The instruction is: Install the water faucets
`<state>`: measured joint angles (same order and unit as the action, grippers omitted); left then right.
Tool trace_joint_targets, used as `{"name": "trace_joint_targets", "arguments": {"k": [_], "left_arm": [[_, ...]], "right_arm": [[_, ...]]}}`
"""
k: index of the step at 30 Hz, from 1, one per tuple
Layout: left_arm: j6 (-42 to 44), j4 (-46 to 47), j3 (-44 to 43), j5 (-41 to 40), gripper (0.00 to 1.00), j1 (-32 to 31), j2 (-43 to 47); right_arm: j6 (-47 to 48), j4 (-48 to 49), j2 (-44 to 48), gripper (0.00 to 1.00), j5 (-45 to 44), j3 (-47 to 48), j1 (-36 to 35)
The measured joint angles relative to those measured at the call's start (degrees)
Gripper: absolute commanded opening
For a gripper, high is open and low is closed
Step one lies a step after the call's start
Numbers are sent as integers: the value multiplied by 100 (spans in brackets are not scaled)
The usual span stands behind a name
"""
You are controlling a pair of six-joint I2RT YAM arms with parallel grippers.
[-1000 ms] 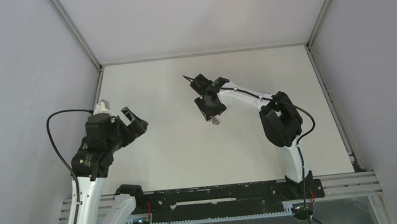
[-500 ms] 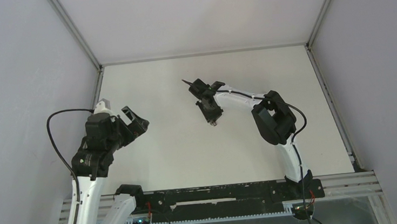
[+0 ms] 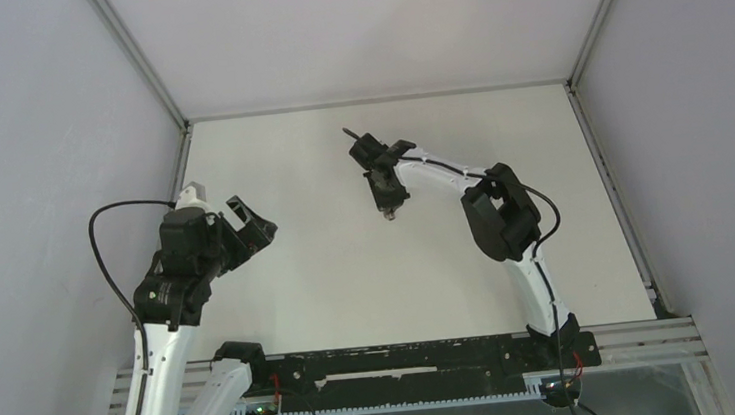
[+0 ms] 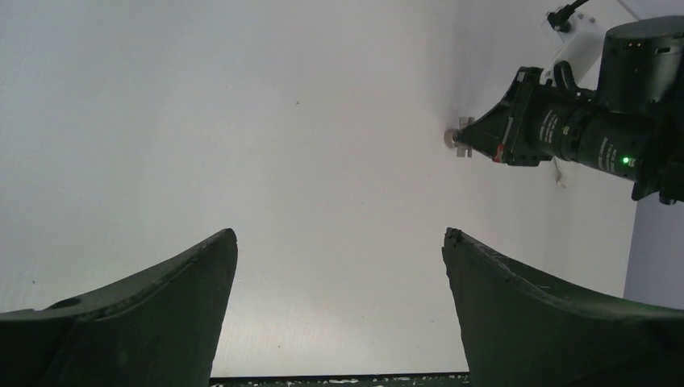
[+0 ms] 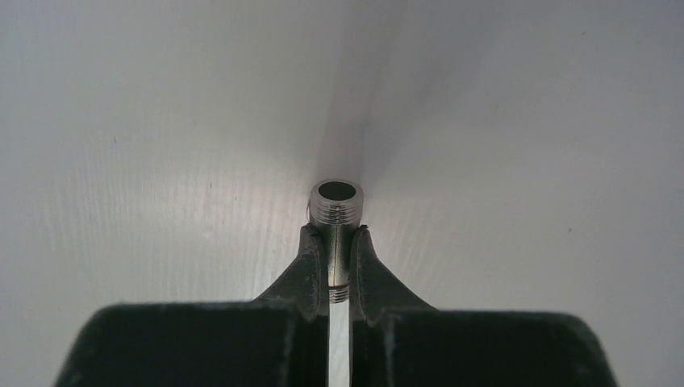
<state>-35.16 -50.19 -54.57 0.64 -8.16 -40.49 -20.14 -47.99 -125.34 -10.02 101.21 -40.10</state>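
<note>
view from above of a white counter [image 3: 331, 291] walled in by pale panels, with two robot arms mounted at its near edge. the right arm reaches in toward the middle of the counter. its right tool [image 3: 387, 209] points down and is pressed together on a small grey metal fitting [image 3: 388, 217]. in the right wrist view the two dark fingertips pinch the fitting [image 5: 336, 211] by its sides. a short threaded end with a round open mouth sticks out past the tips of the tool [image 5: 335, 243]. whether the fitting touches the counter cannot be told. the left arm stands well apart at the left side, raised above the counter. its left tool [image 3: 252, 220] is spread wide and holds nothing. in the left wrist view its two dark fingers [image 4: 161, 310] frame bare counter, and the right tool [image 4: 477, 135] shows in the distance with the fitting [image 4: 460, 138] at its tip.
</note>
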Motion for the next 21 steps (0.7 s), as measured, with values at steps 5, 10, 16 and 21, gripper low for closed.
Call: {"name": "trace_joint_targets", "arguments": {"k": [5,10,16,21], "left_arm": [[0,0,0,2,100,0,0],[0,0,0,4,100,0,4],[0,0,0,4,100,0,17],[0,-2,0,4,100,0,35]], "right_arm": [[-282,-76,-391,1,0,647,232],[-468,-227,-859,9,0,1390,339],[-763,-402,-942,39,-13,1537,343],[-885,-466,-946,54,11,1537,348]]}}
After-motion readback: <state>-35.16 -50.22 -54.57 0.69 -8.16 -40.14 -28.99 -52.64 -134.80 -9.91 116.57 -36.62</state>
